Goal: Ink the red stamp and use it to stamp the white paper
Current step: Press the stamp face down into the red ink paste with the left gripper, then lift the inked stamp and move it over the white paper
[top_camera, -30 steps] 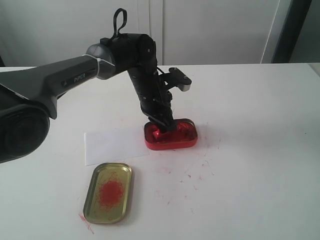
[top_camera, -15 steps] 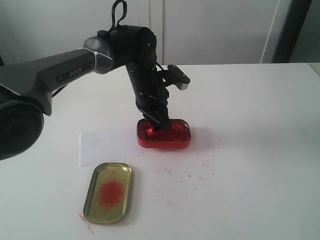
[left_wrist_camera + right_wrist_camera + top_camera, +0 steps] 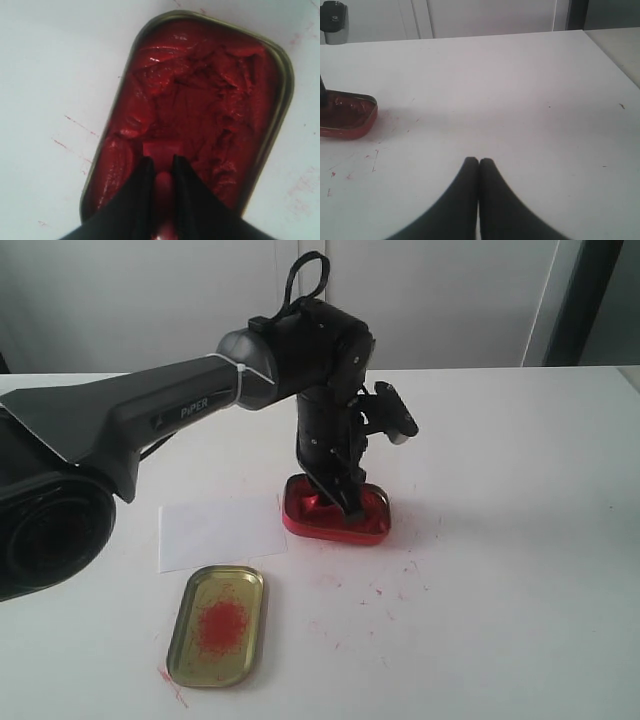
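My left gripper point(image 3: 345, 502) point(image 3: 162, 159) is shut on the red stamp point(image 3: 163, 150), holding its stem between the black fingers. The stamp's square face is pressed into the red paste of the oval ink tin point(image 3: 335, 511) point(image 3: 200, 100). In the exterior view the stamp is hidden behind the fingers. The white paper point(image 3: 220, 531) lies flat on the table left of the tin, untouched. My right gripper point(image 3: 479, 161) is shut with nothing in it, low over bare table; the tin point(image 3: 345, 115) lies far off to its side.
A gold oval lid point(image 3: 217, 624) smeared with red sits near the front edge, below the paper. Red ink specks point(image 3: 385, 590) dot the white table point(image 3: 520, 540) in front of the tin. White wall panels stand behind the table.
The left arm has swung right and turned at the wrist with the stamp kept in the ink. The tin shifted left, then its near end slid right and it now lies skewed.
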Controlling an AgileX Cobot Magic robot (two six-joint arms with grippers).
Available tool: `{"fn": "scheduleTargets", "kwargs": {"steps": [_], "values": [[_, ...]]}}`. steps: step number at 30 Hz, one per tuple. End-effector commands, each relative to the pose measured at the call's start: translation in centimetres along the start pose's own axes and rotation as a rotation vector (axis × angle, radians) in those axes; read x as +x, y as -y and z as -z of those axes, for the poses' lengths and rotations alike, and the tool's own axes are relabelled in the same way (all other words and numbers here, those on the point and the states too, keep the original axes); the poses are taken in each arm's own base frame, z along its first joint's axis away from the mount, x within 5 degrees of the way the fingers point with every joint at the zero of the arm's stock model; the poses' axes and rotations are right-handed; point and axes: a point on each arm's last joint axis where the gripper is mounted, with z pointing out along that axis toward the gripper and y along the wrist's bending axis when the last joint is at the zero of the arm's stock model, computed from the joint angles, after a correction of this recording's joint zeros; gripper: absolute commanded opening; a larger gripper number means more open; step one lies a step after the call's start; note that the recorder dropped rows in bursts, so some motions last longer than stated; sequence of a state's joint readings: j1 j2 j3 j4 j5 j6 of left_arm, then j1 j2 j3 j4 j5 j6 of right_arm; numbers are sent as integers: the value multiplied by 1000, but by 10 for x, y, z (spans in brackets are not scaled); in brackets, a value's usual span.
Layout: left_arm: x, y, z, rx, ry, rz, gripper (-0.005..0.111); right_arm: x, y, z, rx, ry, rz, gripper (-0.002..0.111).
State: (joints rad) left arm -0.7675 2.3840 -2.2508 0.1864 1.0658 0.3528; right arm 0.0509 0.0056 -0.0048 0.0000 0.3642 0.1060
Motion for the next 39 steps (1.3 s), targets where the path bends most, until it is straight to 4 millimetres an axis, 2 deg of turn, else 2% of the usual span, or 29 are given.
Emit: {"fn": "scheduleTargets", "kwargs": {"steps": [1,6,10,18,25,39], "values": [[0,0,10,-22,1,15,0,0,0,0,-1,15,-3,0],[0,0,9,-23,3,35,0,0,0,0,-1,15,-3,0],[2,3,-12,-86,-105,52,0,0,0,0,-1,15,-3,0],[-10,22,-10,-153,-119,0,0,0,0,0,-1,15,-8,0],[-11,23,-9,-169,-124,-7,0,0,0,0,-1,15,-31,0],[-3,14,31,-214,-122,38,0,0,0,0,-1,15,-31,0]]}}
